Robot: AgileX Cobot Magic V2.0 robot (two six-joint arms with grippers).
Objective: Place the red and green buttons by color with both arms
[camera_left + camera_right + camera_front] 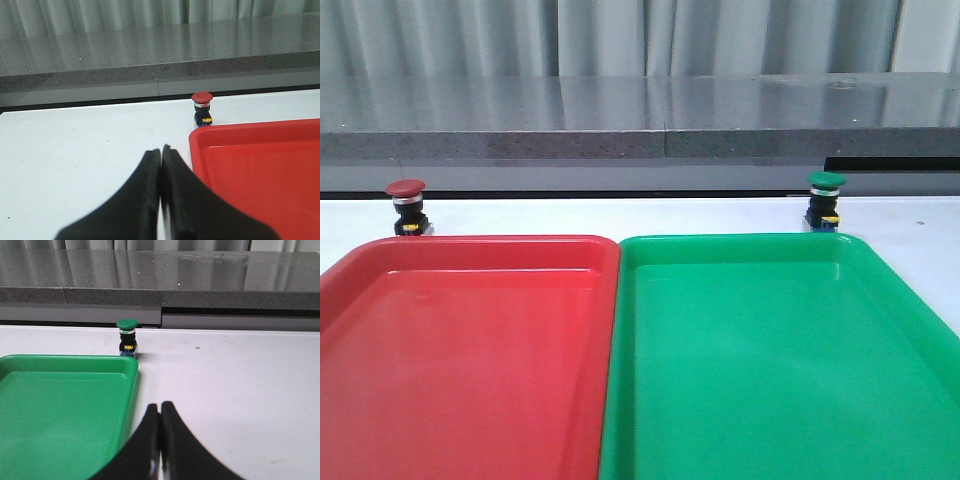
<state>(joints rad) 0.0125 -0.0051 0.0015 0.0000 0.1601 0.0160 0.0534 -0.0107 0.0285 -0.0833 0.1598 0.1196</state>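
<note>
So the white tabletop (620, 212) runs across the middle of the front view, with a grey speckled ledge (640, 145) and pale curtains (600, 35) behind it in the upper part of the frame.

The two big trays fill the bottom half of the front view, side by side with their long edges touching or almost touching: red tray (460, 350) on the left, green tray (780, 350) on the right. Both have nothing in them.

The arms don't show in the front view at all, only the wrist cams catch them. The left gripper (161, 152) sits at the bottom center of its view, black fingers (142, 195) pressed together and holding nothing, over bare tabletop just beside the red tray's corner. The right gripper (160, 407) looks the same: fingers (177, 445) closed on each other, nothing between them, just beside the green tray's edge.

Now the little guys. The red button (407, 208) stands upright on the tabletop at the left of the front view, right behind the red tray's far rim, outside the tray. The green button (824, 201) stands upright at the right, right behind the green tray's far rim near its corner, also outside. Both are well apart from the fingers.
</note>
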